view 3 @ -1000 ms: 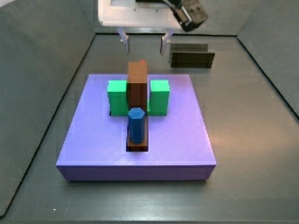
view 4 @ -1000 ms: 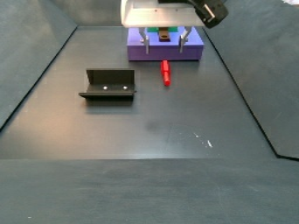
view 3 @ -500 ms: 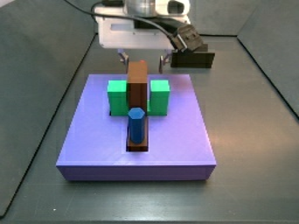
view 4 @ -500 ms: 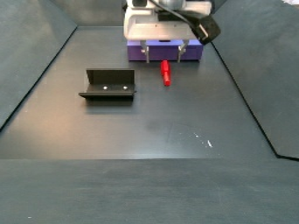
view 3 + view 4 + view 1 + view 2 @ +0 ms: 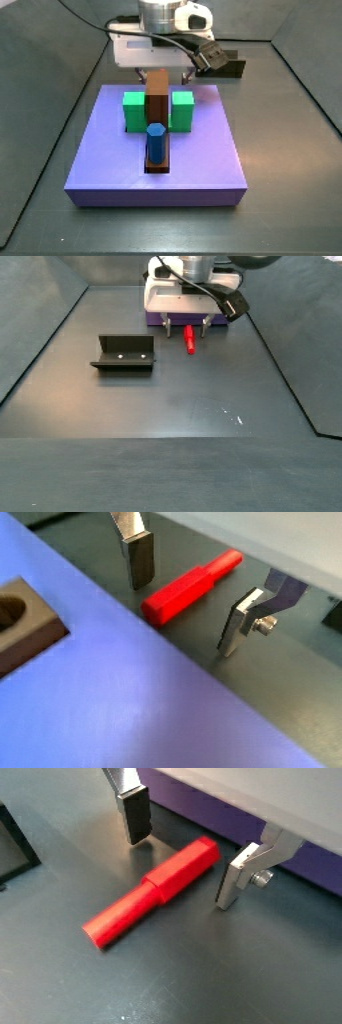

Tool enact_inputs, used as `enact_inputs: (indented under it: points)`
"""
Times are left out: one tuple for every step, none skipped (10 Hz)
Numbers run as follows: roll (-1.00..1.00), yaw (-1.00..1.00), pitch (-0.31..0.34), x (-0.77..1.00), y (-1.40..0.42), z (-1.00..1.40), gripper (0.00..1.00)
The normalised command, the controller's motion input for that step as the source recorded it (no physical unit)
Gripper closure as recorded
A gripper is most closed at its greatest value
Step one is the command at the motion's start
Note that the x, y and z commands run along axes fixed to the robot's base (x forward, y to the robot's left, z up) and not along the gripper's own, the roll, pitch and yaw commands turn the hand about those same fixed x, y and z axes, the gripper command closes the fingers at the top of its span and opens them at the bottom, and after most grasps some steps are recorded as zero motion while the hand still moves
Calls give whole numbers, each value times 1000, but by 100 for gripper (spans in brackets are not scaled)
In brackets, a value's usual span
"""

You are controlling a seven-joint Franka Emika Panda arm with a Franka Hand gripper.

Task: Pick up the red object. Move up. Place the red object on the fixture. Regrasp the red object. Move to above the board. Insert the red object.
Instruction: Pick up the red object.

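1. Gripper [image 5: 181,863] hung low over the floor just beside the board [image 5: 160,165], jaws spread wide and holding nothing.
2. Both wrist views showed the red object [image 5: 150,892] lying flat on the dark floor between the two silver fingers [image 5: 132,813], with clear gaps on each side; neither pad touched it.
3. One end of the red object [image 5: 194,587] lay between the fingers, and the rest of the piece stretched out past them.
4. In a wrist view the board's lavender face [image 5: 120,702] filled the foreground, with a brown block bearing a round hole [image 5: 20,622] at the edge of the picture.
5. In a side view the gripper [image 5: 189,324] sat at the near edge of the board [image 5: 156,316], the red object [image 5: 190,339] lying on the floor under it and pointing away from the slab.
6. The fixture [image 5: 124,353] stood well apart on the floor, empty, off to one side of the red object.
7. In a side view the board carried two green blocks [image 5: 135,110], a brown bar [image 5: 158,95] and a blue peg [image 5: 155,143]; the gripper body [image 5: 154,48] was behind the bar, its fingers showing on either side of it, and the fixture [image 5: 225,67] showed beyond it.
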Motion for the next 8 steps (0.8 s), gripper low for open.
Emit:
enact_inputs:
  points:
    - [-29,0,-123,0,-43,-177,0]
    - [0,0,-19,-34,0,0,0]
    - [0,0,0,0,0,0,0]
    - [0,0,0,0,0,0,100]
    - [0,0,0,0,0,0,100]
    - [0,0,0,0,0,0,100]
    - [0,0,0,0,0,0,100]
    - [0,0,0,0,0,0,100]
